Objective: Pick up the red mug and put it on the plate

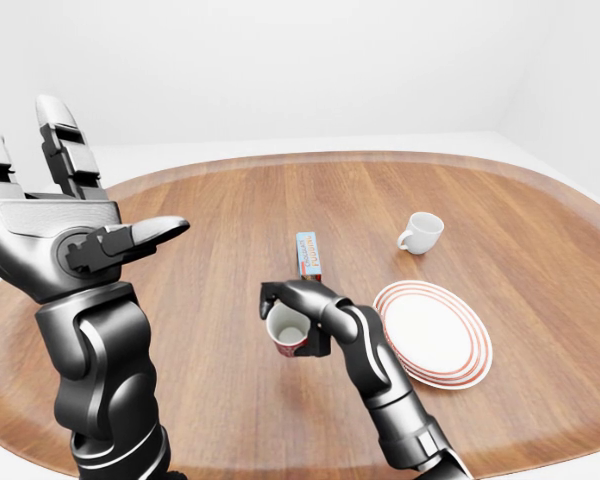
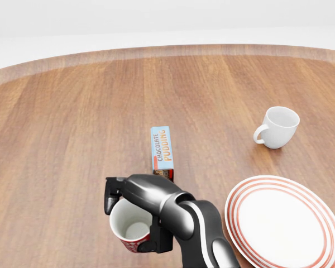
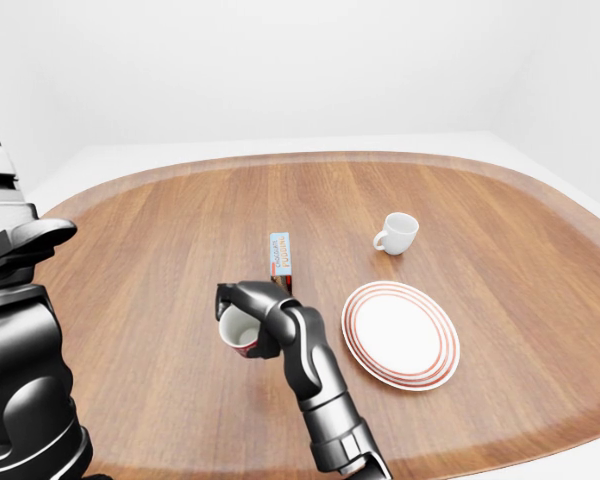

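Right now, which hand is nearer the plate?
Right. The right hand is closed around the red mug, just left of the plate in the head view. The left hand is raised open at the far left of the left-eye view, well away.

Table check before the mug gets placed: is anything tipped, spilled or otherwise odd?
Nothing is spilled or broken. The red mug sits tilted in the right hand, its opening toward the camera, and looks empty. The pudding box, white mug and plate rest on the table. The left hand is raised, open.
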You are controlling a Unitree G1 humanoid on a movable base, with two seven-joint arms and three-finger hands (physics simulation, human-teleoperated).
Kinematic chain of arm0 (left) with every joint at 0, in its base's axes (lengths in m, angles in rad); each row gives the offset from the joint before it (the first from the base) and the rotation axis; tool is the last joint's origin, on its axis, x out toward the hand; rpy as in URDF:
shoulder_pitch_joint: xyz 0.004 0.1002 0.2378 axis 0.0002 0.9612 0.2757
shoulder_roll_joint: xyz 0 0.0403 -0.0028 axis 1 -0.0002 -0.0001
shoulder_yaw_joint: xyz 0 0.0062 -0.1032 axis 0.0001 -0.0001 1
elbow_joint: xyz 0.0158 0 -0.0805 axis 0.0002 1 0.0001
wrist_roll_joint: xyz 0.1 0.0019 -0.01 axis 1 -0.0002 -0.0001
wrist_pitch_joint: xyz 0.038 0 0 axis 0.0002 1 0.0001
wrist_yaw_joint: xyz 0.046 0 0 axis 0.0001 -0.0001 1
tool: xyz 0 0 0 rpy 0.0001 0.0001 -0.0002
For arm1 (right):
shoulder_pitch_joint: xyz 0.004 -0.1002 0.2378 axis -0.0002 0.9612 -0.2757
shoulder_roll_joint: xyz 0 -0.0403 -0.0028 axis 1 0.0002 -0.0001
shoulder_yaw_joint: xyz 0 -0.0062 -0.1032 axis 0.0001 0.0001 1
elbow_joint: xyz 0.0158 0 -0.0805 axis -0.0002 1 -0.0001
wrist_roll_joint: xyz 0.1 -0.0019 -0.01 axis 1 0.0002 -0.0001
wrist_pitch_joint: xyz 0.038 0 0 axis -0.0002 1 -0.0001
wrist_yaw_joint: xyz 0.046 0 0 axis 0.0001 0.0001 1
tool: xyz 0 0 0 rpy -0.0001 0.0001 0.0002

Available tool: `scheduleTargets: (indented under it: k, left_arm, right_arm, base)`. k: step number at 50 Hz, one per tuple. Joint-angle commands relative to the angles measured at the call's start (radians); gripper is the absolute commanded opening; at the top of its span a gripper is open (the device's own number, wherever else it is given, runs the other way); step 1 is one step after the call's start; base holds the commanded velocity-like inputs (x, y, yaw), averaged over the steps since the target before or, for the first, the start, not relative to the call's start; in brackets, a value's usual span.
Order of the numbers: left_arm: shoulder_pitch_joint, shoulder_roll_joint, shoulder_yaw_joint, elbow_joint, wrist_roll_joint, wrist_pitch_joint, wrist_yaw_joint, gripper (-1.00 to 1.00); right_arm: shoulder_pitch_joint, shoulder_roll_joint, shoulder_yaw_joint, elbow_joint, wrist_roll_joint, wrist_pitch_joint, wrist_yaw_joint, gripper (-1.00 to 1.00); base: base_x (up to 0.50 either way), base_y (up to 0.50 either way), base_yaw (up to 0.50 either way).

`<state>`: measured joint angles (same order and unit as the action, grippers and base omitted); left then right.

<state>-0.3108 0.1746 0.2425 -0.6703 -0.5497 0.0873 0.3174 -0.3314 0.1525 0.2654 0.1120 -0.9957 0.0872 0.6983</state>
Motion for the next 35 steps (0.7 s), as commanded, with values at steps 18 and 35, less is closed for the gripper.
scheduleTargets:
  k: [18, 35]
  left_arm:
    - [-0.004, 0.009, 0.010, 0.019, 0.006, 0.000, 0.000, 1.00]
    - [-0.010, 0.011, 0.010, 0.022, 0.008, 0.000, 0.000, 1.00]
  right_arm:
    - [0.088, -0.135, -0.097, -0.333, 0.073, 0.000, 0.000, -1.00]
    - [0.147, -0.194, -0.161, -0.425, 0.077, 0.000, 0.000, -1.00]
  base:
    - [0.00, 0.00, 0.00]
    - [0.00, 0.00, 0.00]
